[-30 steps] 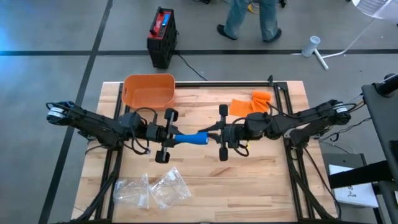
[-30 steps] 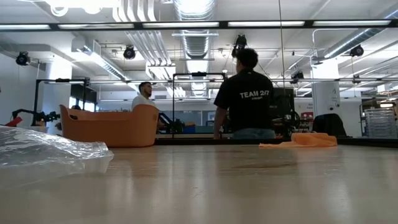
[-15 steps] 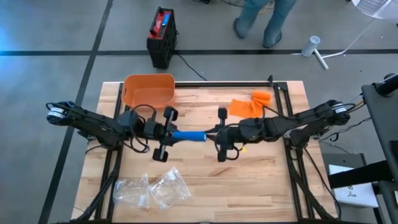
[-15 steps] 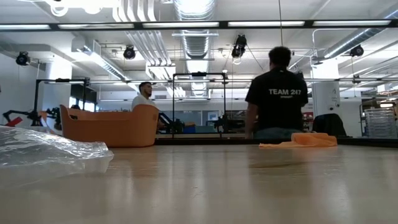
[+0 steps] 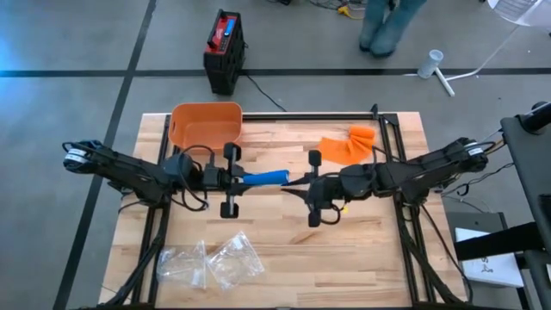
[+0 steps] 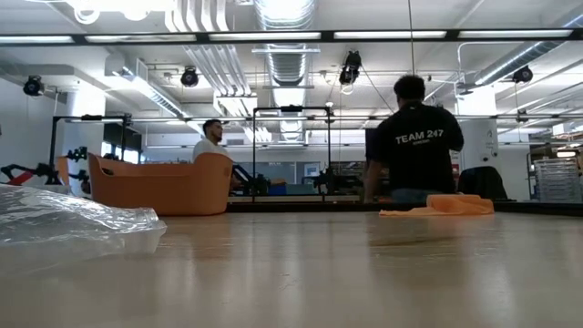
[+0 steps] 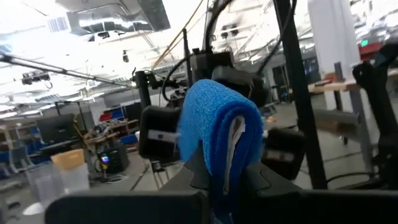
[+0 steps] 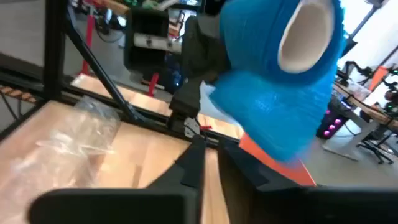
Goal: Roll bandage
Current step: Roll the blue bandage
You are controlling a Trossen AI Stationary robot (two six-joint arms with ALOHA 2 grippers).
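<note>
A blue bandage roll (image 5: 264,177) with a white core hangs in the air above the middle of the table. My left gripper (image 5: 241,180) is shut on its left end, and the roll sticks out toward the table's right. In the left wrist view the roll (image 7: 217,130) rises between the fingers, flattened. My right gripper (image 5: 291,183) faces it from the right. Its fingertips stand just beside and below the roll's free end (image 8: 280,81). Only a narrow gap shows between the fingers (image 8: 211,146), and nothing is in it. My left gripper pinches the roll's left end (image 7: 224,171) between its two fingers. The fingers come level from the table's left and lie along the roll. The roll is lifted clear of the table, and its free end (image 5: 282,176) points toward the right arm.
An orange bin (image 5: 207,125) stands at the far left of the table and an orange cloth (image 5: 344,145) lies at the far right. Clear plastic bags (image 5: 211,263) lie near the front left. A person (image 6: 414,137) stands beyond the far edge.
My left gripper has turned a little, swinging the roll's free end toward the far edge. My right gripper, which was at the roll's free end, has drawn back a little toward the table's right. The person beyond the table has walked to the right.
</note>
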